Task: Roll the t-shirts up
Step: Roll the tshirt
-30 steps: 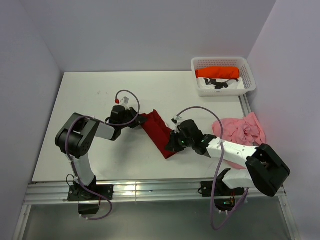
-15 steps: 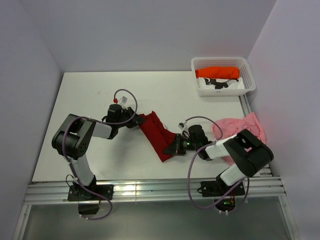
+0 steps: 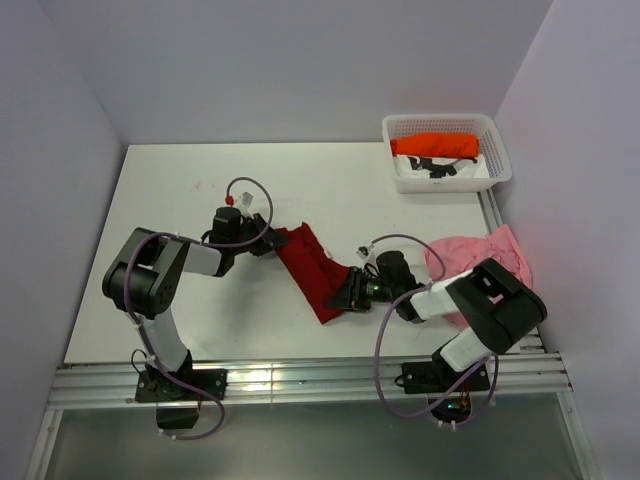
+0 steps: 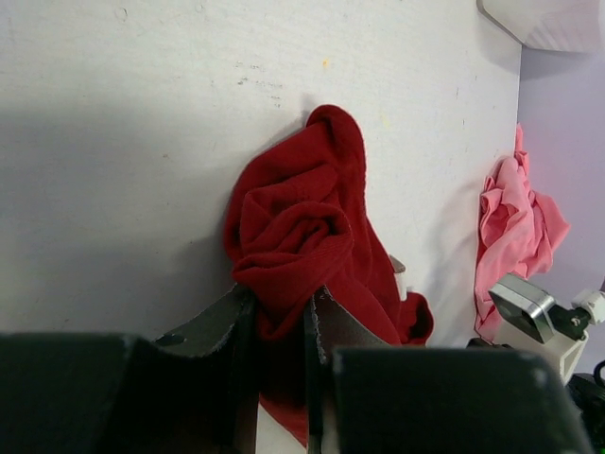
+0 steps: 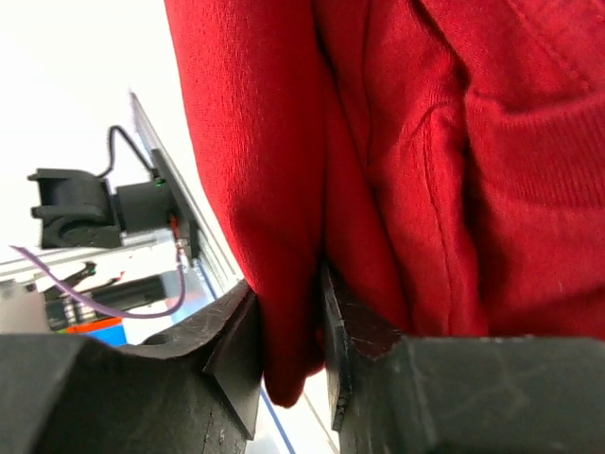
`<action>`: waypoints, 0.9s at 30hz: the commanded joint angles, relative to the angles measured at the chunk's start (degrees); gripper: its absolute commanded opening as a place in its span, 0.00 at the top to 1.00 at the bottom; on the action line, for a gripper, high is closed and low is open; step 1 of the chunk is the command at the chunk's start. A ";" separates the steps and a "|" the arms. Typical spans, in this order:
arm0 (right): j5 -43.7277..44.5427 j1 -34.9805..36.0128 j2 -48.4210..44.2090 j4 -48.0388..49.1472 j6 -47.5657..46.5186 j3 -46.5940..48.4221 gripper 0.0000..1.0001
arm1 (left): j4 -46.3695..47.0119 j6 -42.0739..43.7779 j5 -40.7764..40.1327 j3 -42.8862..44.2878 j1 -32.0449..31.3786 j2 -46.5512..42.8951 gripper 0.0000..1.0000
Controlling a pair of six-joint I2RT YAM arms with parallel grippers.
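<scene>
A: Step check: dark red cotton t-shirt [image 3: 312, 270], both ends gripped?

B: Not quite, left gripper [image 3: 270, 241] is clamped on a bunched wad at the shirt's far-left end. Its wrist view shows cloth pinched between the fingers [image 4: 213, 331]. The right gripper [image 3: 352, 292] sits at the near-right end with a fold filling the gap between its jaws, but it is opening and letting go of it.

A: Where on the white table [image 3: 170, 200]?

B: Centre, a bit toward the near edge, lying diagonal from far-left to near-right.

A: Look?

B: Narrow rumpled strip with soft folds, a stitched seam visible up close and a thicker lump at the left end. Not a tight roll yet, I'd judge.

A: Doing it well?

B: Hold the strip lightly taut between the two grips. Turn both ends evenly so the roll doesn't cone, and work low on the table. Don't let one end go early, or it'll likely spring open.

A: Others?

B: Crumpled pale pink cotton t-shirt [image 3: 480, 262] at the right edge, beside the right arm. Bright orange t-shirt [image 3: 435, 146] lies inside the white plastic lattice basket [image 3: 440, 121] at the far right corner.
</scene>
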 commanded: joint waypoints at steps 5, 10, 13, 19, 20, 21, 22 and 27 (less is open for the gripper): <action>9.13 0.79 -7.42 -24.14 -5.79 -1.58 0.63 | -0.75 4.43 -3.36 3.63 1.89 -2.29 0.93; 11.41 1.67 -11.02 -28.97 -5.87 -1.40 0.58 | -1.54 5.13 -2.92 4.42 1.97 -2.03 0.93; 15.53 2.64 -16.81 -35.20 -6.48 -0.52 0.50 | -1.46 5.31 -2.57 4.77 1.89 -1.59 0.93; 24.76 4.48 -31.32 -51.02 -7.89 5.71 0.38 | -1.45 5.40 -1.69 4.95 1.89 -1.42 0.93; 27.03 4.83 -32.46 -54.26 -8.42 6.85 0.38 | -1.63 5.49 -1.43 5.21 1.89 -1.42 0.94; 28.01 5.10 -34.22 -55.77 -9.64 9.56 0.37 | -1.72 5.49 -1.34 5.30 1.80 -1.33 0.94; 29.07 5.88 -34.58 -57.18 -10.43 11.15 0.37 | -1.98 5.49 -1.25 5.30 1.80 -1.41 0.93; 39.34 13.52 -32.48 -65.17 -15.18 25.28 0.19 | -2.51 5.75 -1.16 5.21 1.80 -2.03 0.94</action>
